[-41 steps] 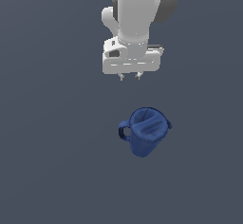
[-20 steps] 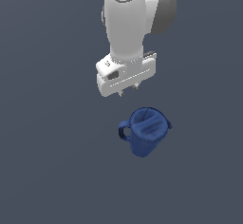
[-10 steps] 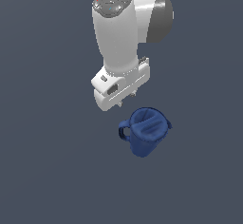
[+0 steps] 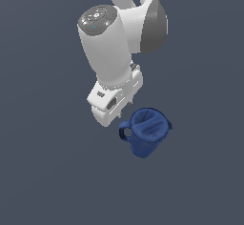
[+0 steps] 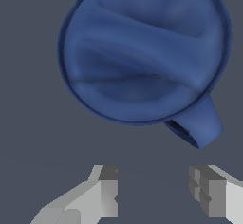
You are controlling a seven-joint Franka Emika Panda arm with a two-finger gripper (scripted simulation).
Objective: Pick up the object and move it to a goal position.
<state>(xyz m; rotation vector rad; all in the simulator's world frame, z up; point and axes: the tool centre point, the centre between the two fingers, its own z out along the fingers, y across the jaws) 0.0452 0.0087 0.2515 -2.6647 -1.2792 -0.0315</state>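
Observation:
The object, a dark blue jug (image 4: 145,132), stands upright on the grey floor, its loop handle (image 4: 125,133) turned toward the exterior view's left. The white arm leans down over it, and the hand (image 4: 112,101) hangs just above and beside the jug's rim on the handle side. The fingertips just peek out below the hand in the exterior view. In the wrist view the jug's open mouth (image 5: 142,52) fills much of the upper frame and the handle (image 5: 197,126) juts toward the gripper (image 5: 154,190). Its two fingers (image 5: 105,190) stand apart with only floor between them, short of the jug.
Plain dark grey floor (image 4: 52,181) lies all around the jug. No other objects or edges show in either view.
The arm has tilted and swung down toward the exterior view's left, bringing the hand from well above the jug to just beside its rim. The jug has not moved.

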